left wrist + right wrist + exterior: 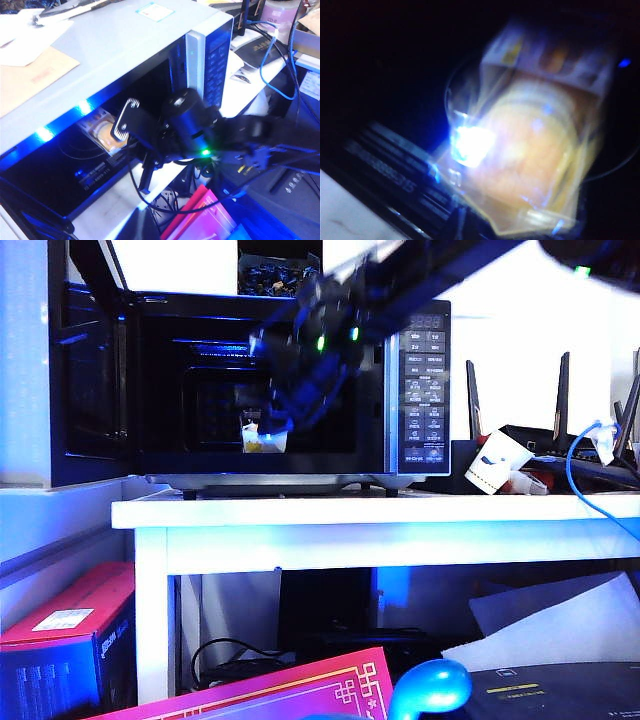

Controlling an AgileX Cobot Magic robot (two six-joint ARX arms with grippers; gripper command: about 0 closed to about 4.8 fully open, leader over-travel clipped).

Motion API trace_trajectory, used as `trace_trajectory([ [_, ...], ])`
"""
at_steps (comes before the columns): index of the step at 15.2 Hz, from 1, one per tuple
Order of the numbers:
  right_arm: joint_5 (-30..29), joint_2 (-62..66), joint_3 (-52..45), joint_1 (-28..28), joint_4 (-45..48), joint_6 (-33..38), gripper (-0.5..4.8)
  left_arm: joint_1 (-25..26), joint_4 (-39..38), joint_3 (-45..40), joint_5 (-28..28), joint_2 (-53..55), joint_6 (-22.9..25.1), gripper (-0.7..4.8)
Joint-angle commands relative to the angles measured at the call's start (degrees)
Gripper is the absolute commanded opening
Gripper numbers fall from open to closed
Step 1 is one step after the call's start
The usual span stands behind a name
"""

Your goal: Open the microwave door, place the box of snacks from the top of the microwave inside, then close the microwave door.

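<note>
The black microwave (420,380) stands on a white table, and its door (90,380) is swung wide open to the left. My right arm reaches down from the upper right into the cavity. Its gripper (268,418) is shut on the box of snacks (262,438), a pale clear box with yellow-orange contents, low over the cavity floor. The left wrist view shows the box (102,132) over the glass turntable beside the right gripper (122,131). In the right wrist view the blurred box (535,145) fills the frame just beyond the gripper (470,225). My left gripper is out of view.
A dark box with blue contents (275,275) sits on top of the microwave. To its right are a tilted white paper cup (497,462), a router with antennas (560,390) and a blue cable (580,470). Papers (30,75) lie on the microwave's top. A red box (70,630) stands below the table (350,512).
</note>
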Motion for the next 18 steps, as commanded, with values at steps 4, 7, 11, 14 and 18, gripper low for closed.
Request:
trace_trajectory([
  [4, -0.35, -3.1, 0.5, 0.15, -9.79, -0.33, -0.05, -0.07, -4.5, 0.2, -3.08, -0.35, -1.22, -0.06],
  [7, -0.42, -10.58, 0.5, 0.15, -21.49, -0.33, -0.05, -0.07, -8.35, 0.2, -11.3, -0.92, -4.85, -0.06],
  [11, -0.35, -23.74, 0.5, 0.15, -25.14, -0.28, -0.05, -0.04, -17.44, 0.15, -29.92, -0.57, -8.07, -0.06],
  [14, -0.22, -32.96, 0.5, 0.15, -26.34, -0.28, -0.05, -0.04, -18.36, 0.15, -32.57, -0.48, -9.01, -0.06],
  [18, -0.22, -42.25, 0.5, 0.13, -27.06, -0.26, -0.05, -0.02, -21.11, 0.13, -33.4, 1.77, -10.1, -0.06],
])
